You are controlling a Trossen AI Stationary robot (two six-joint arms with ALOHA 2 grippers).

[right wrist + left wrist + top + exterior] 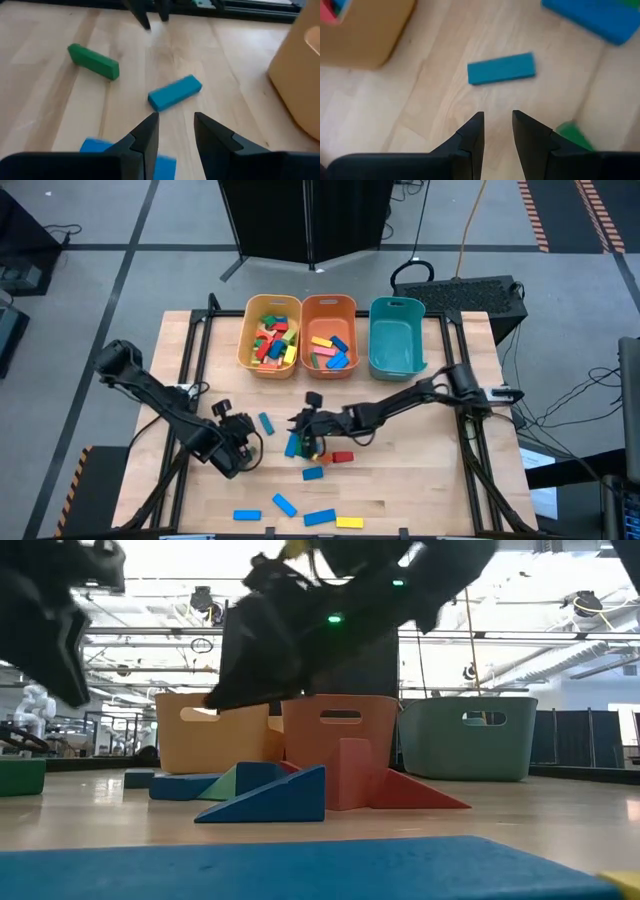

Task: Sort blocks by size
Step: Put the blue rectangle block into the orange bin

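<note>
I've got both arms low over the middle of the tabletop point(450, 490), and the sort looks roughly halfway done, going by what lies where. The yellow bin point(246, 350) holds a heap of mixed small blocks, the orange bin point(347, 308) has a handful of blue, yellow and pink bars, and the teal bin point(378, 360) looks empty from above. Still out on the wood: a small blue bar point(266, 423) between the two arms, a cluster of blue, green and red pieces under the right arm, and a row of blue bars plus one yellow bar point(350, 522) near the front edge.

My left end effector point(497, 127) hangs just short of the small blue bar point(501, 68), fingers set narrow with a clear gap and nothing between them. In the high view that bar's long axis runs slightly off the front-to-back line of the tabletop, lying flat. In the left wrist view it lies crosswise to the finger gap, so I judge I'd need a wrist turn before closing on its narrow width.

My right end effector point(175, 132) is likewise narrow and empty, with the same blue bar point(175, 93) just ahead and a green bar point(93, 61) farther off, both flat.
</note>
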